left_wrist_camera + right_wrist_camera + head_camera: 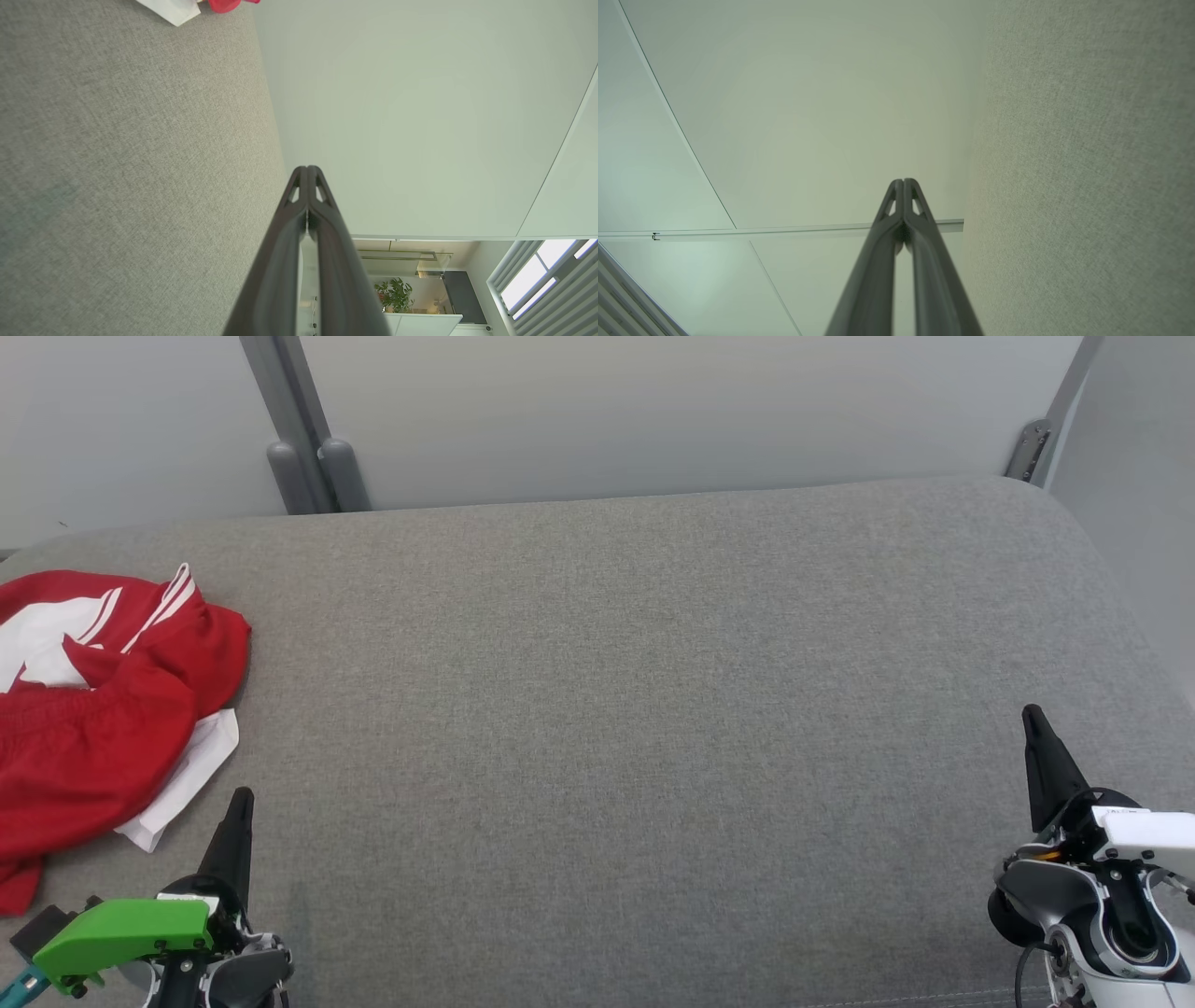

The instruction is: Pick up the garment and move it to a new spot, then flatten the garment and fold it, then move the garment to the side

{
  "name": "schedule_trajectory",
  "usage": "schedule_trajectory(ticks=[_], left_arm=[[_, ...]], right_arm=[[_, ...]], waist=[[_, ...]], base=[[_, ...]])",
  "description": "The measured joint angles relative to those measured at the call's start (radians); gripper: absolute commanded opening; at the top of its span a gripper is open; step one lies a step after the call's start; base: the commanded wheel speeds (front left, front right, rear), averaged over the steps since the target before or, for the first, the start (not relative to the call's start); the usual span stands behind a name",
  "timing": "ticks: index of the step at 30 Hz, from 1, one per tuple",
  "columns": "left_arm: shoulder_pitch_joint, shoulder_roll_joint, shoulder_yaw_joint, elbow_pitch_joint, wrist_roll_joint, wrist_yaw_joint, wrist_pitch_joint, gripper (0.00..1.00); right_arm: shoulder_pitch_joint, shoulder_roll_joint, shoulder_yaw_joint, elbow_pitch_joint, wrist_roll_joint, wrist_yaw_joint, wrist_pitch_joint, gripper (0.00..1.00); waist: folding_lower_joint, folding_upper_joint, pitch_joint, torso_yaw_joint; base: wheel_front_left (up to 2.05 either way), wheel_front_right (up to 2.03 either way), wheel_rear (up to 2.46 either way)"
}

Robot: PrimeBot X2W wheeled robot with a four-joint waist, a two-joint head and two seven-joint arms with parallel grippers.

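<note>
A red garment (89, 709) with white stripes and white panels lies crumpled at the left edge of the grey padded surface (635, 709); part of it runs out of the head view. A corner of the garment (187, 7) peeks in at the top of the left wrist view. My left gripper (241, 800) sits at the lower left, just right of the garment's white hem, fingers pressed together and holding nothing. My right gripper (1033, 717) rests at the lower right, far from the garment, also shut and empty. Both wrist views show the fingertips (307, 169) (903, 181) touching.
Pale wall panels (653, 411) rise behind the surface, with grey posts (308, 467) at the back left and a metal bracket (1027, 450) at the back right. The surface curves down at its right edge. The wide middle of the surface is bare fabric.
</note>
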Motion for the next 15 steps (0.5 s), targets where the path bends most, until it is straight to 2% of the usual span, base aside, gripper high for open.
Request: schedule_trajectory(ticks=[15], left_arm=[[0.0, -0.002, 0.002, 0.0, 0.003, 0.0, 0.001, 0.0]], right_arm=[[0.0, 0.001, -0.001, 0.0, -0.005, 0.0, 0.002, 0.0]], waist=[[0.0, 0.0, 0.0, 0.0]], base=[[0.0, 0.0, 0.0]])
